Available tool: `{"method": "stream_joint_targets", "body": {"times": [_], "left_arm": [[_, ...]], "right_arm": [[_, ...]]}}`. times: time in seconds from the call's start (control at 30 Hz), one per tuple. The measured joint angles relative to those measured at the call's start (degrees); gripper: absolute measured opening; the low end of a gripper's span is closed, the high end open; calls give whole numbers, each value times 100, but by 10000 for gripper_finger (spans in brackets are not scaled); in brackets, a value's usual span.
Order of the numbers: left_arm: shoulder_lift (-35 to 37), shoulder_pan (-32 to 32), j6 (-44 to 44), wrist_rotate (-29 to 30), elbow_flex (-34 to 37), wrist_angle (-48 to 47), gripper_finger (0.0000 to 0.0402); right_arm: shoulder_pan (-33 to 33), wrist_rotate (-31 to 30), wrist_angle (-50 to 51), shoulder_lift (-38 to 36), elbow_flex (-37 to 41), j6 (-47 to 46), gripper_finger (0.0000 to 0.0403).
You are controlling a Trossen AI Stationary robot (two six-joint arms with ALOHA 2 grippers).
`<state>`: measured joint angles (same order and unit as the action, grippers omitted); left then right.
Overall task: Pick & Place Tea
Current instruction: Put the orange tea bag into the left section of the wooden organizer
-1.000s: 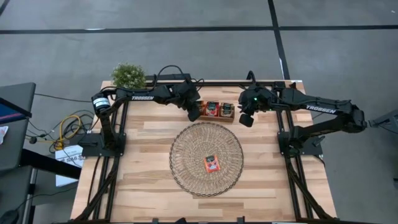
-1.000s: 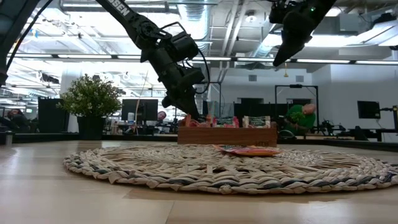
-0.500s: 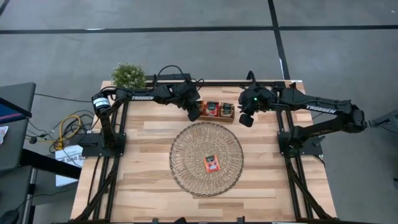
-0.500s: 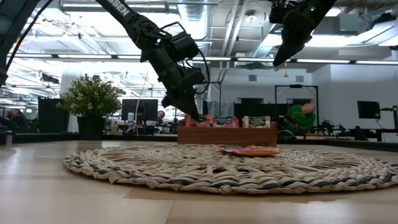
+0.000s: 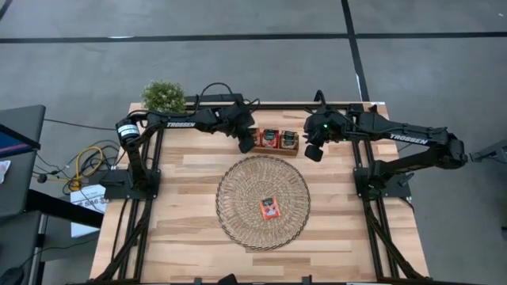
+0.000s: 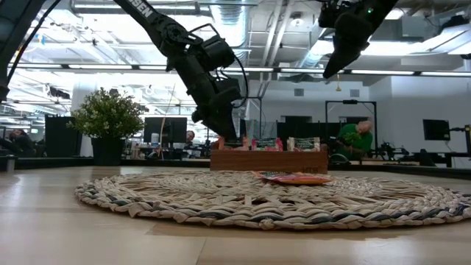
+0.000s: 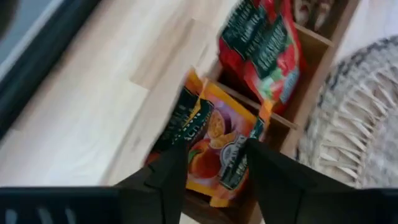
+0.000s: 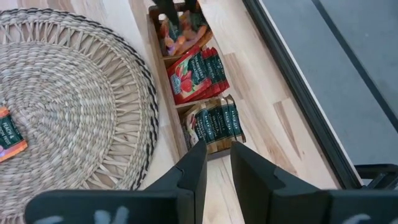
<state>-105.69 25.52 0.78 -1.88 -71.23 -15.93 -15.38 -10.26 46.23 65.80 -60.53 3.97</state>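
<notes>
Between the left gripper's (image 7: 214,168) two dark fingers (image 7: 166,174) stands an orange tea sachet (image 7: 208,140) with fruit pictures and a dark green band, its lower part in the end compartment of the wooden tray (image 7: 298,106). The jaws stand apart on either side of it, and whether the fingers touch it cannot be told. A red sachet (image 7: 261,50) with dark green lettering sits in the next compartment. Pale wooden table (image 7: 81,106) lies to one side, the woven straw mat (image 7: 354,118) to the other
</notes>
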Motion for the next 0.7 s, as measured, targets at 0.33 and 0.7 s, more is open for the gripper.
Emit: {"method": "stream_joint_targets", "body": {"times": [0.33, 0.7], "left_arm": [[582, 0, 232, 296, -456, -682, 162], [1241, -571, 1032, -698, -539, -1595, 161]], "right_arm": [[31, 132, 0, 0, -2, -49, 65], [257, 131, 0, 0, -2, -57, 65]]}}
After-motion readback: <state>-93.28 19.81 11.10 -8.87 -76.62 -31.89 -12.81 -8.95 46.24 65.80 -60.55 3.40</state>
